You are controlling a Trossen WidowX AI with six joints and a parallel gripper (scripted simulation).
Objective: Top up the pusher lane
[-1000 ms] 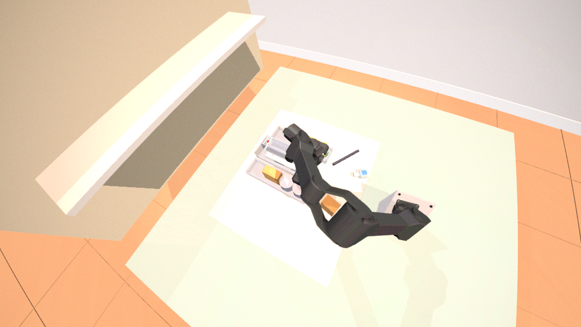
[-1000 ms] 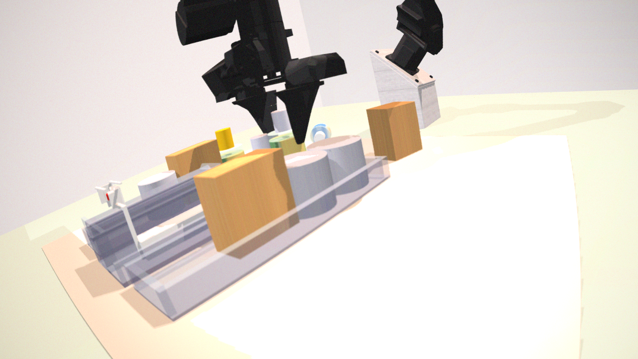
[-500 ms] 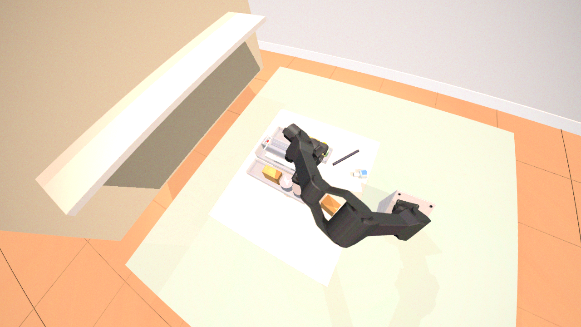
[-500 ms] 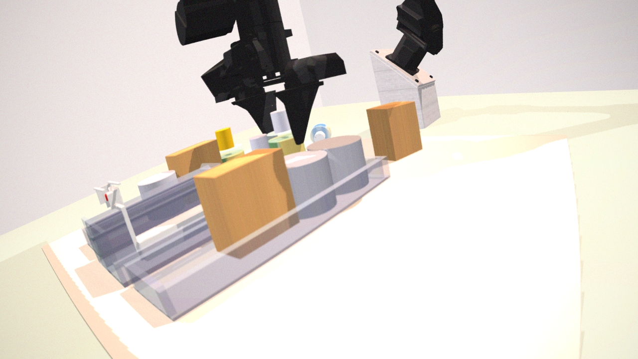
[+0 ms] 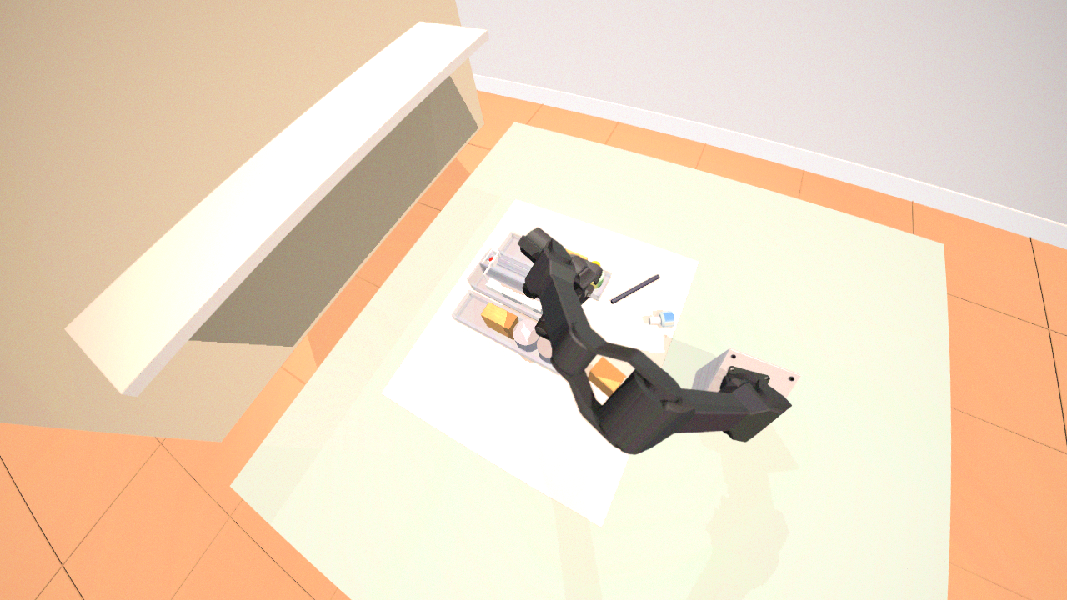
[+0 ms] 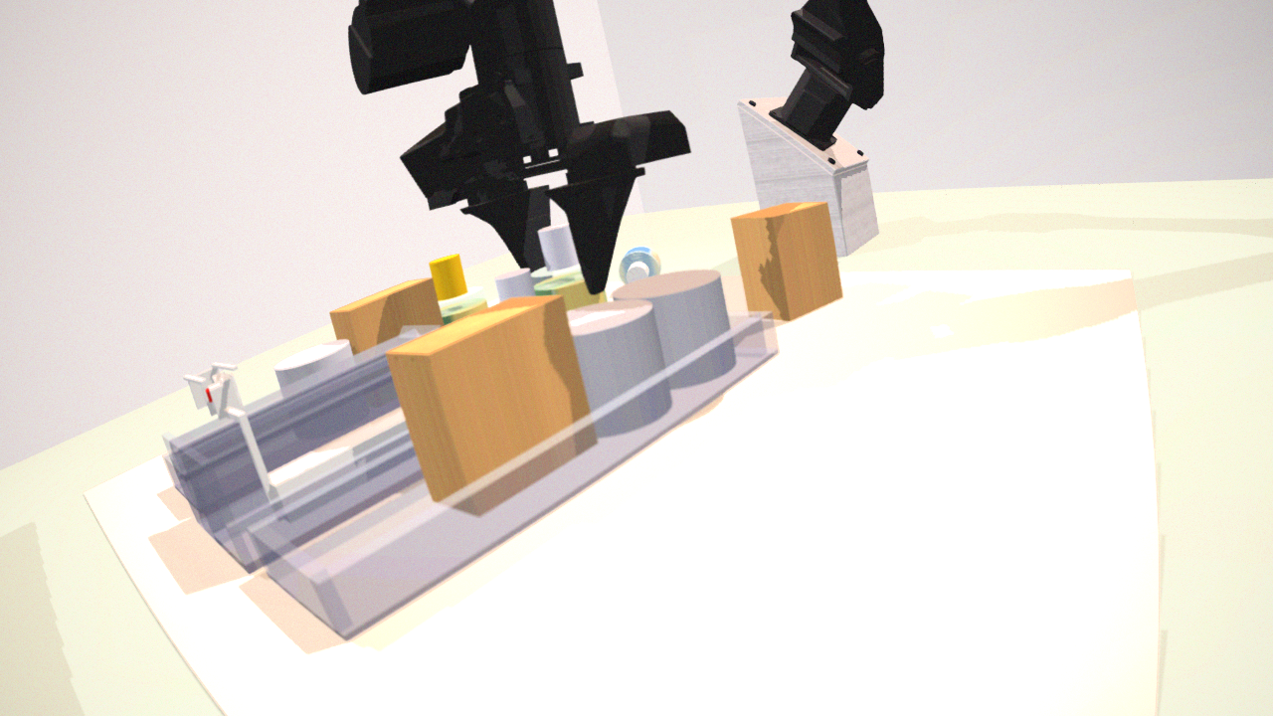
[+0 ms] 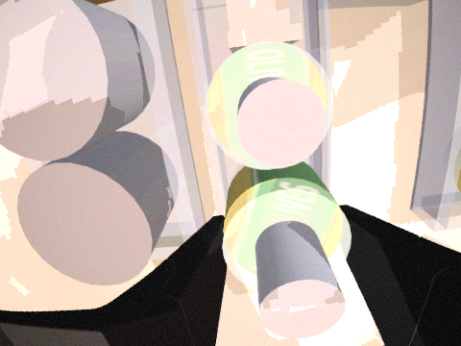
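Observation:
My gripper (image 6: 564, 280) (image 7: 279, 221) is shut on an olive jar (image 6: 571, 289) (image 7: 283, 192) with a green and yellow label and a grey knob. The jar looks roughly upright, one finger on each side. A matching jar (image 7: 288, 62) stands in the pusher lane (image 6: 200, 471) (image 7: 324, 29), directly behind the held jar; its grey knob (image 6: 513, 284) shows in the exterior view. The two jars look very close; contact is unclear. The held jar's base and the front stop are hidden, so I cannot tell its height over the lane floor. The pusher plate is mostly hidden behind the lane jar.
A neighbouring tray (image 6: 333, 592) holds a wooden block (image 5: 498, 319) (image 6: 484, 400) and two grey cylinders (image 6: 623, 365) (image 7: 86, 223), close beside my finger. Another wooden block (image 5: 608, 375) (image 6: 788, 263) stands outside. A black rod (image 5: 633, 288) and a blue-marked jar (image 5: 666, 318) lie in front. A yellow-knobbed jar (image 6: 448, 277) stands beyond.

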